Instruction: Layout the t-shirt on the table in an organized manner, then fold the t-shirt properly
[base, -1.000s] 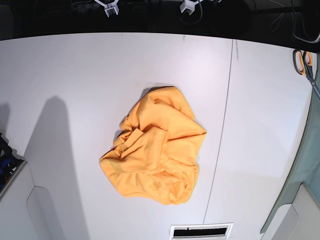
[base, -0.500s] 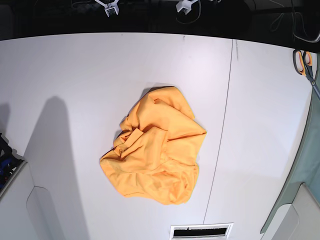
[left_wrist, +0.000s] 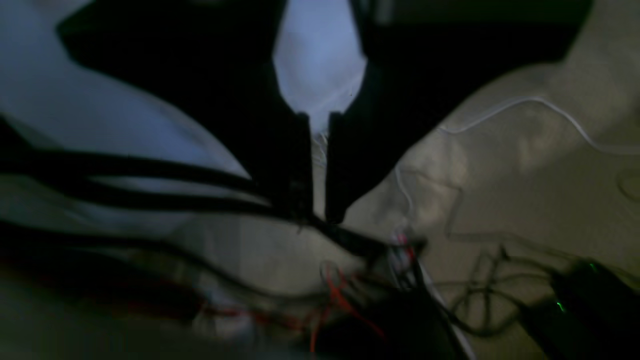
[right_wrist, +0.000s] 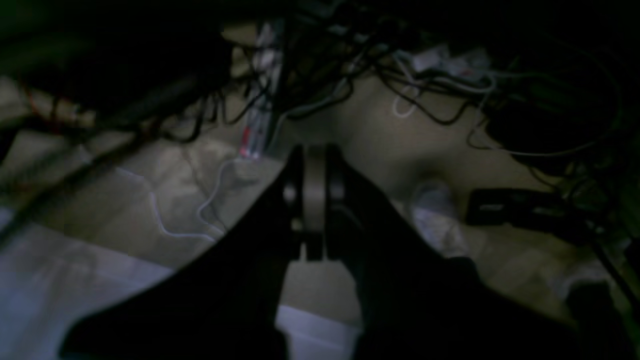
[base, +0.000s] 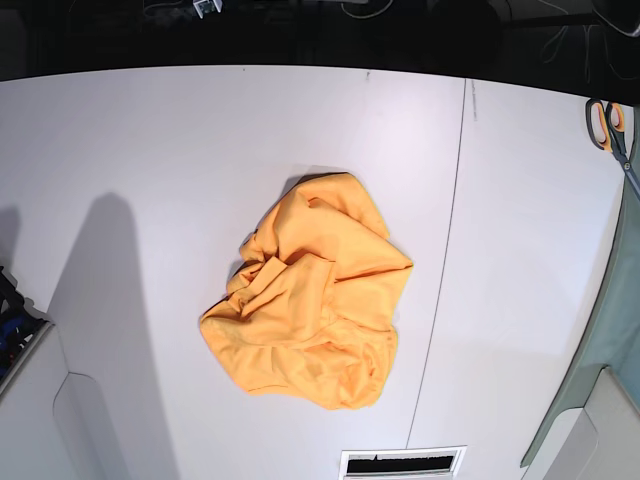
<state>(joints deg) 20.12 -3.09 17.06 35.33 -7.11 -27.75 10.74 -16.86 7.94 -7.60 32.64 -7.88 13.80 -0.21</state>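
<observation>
T-shirt sits crumpled mid-table, nothing laid out yet; flattening and folding all remain. My left gripper shows a narrow gap, holding nothing; my right gripper is closed, empty. Both off the table, over floor cables.

White table under crumpled t-shirt, scissors

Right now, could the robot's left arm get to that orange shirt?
Probably yes. The t-shirt lies crumpled alone mid-table, nothing over or around it. The left gripper is off the table, above floor cables, so it must travel first.
</observation>
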